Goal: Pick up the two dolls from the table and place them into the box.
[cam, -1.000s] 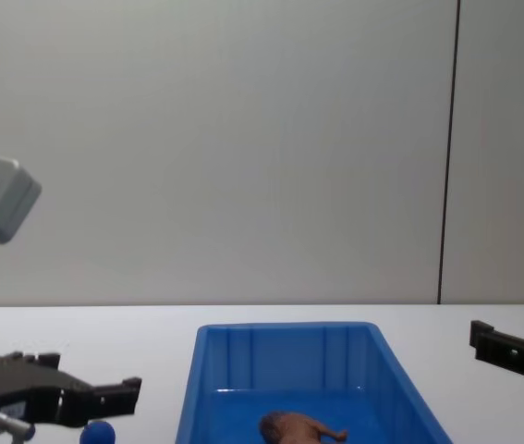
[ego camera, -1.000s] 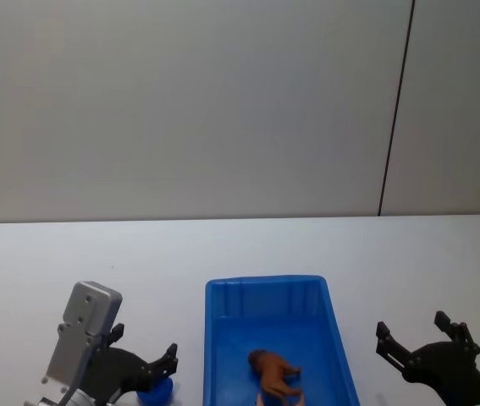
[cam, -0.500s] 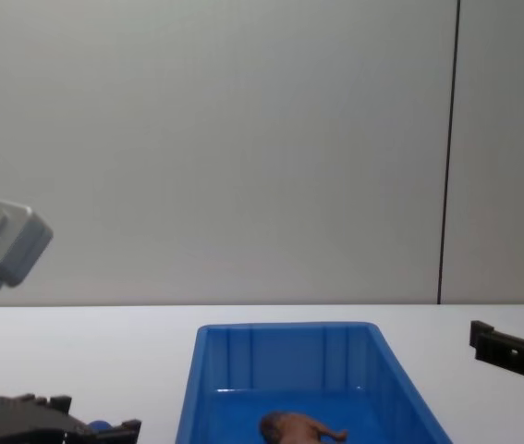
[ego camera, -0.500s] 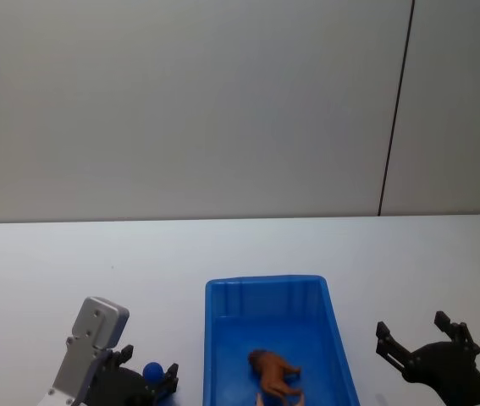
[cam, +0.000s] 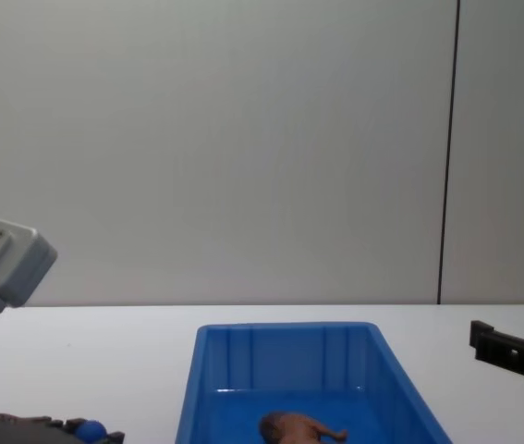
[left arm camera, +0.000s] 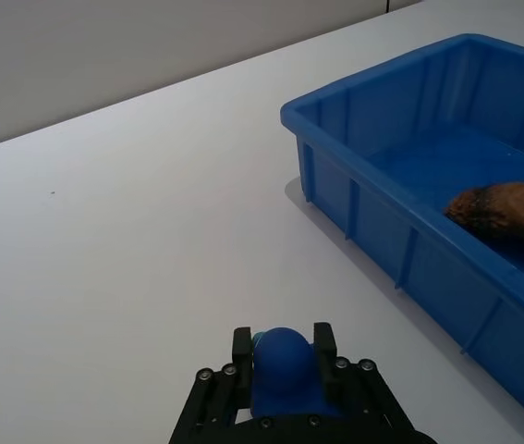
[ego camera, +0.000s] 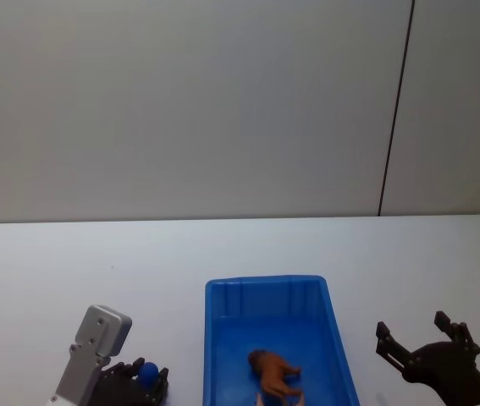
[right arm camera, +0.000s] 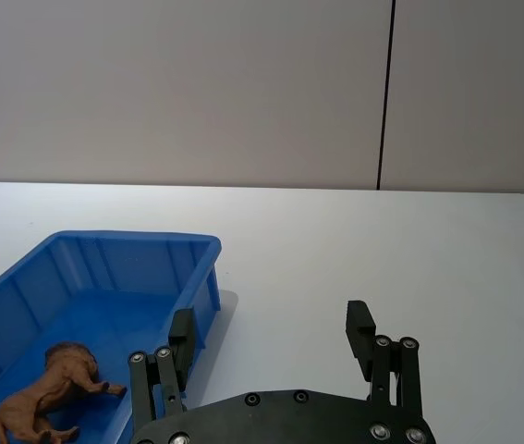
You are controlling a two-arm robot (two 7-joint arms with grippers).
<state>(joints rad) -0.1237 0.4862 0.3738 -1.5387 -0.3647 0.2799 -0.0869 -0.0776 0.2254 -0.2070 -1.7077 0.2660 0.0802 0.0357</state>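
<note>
On the smooth white table (left arm camera: 132, 240), left gripper (left arm camera: 283, 356) clamped around the round-headed blue doll (left arm camera: 282, 368); right gripper (right arm camera: 271, 347) spread apart.

bright, even light; soft shadows.

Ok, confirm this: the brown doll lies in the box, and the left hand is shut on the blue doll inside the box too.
Wrong on the last part. The brown doll does lie in the box, but the left hand is shut on the blue doll over the table, beside the box. The left wrist view shows it.
</note>
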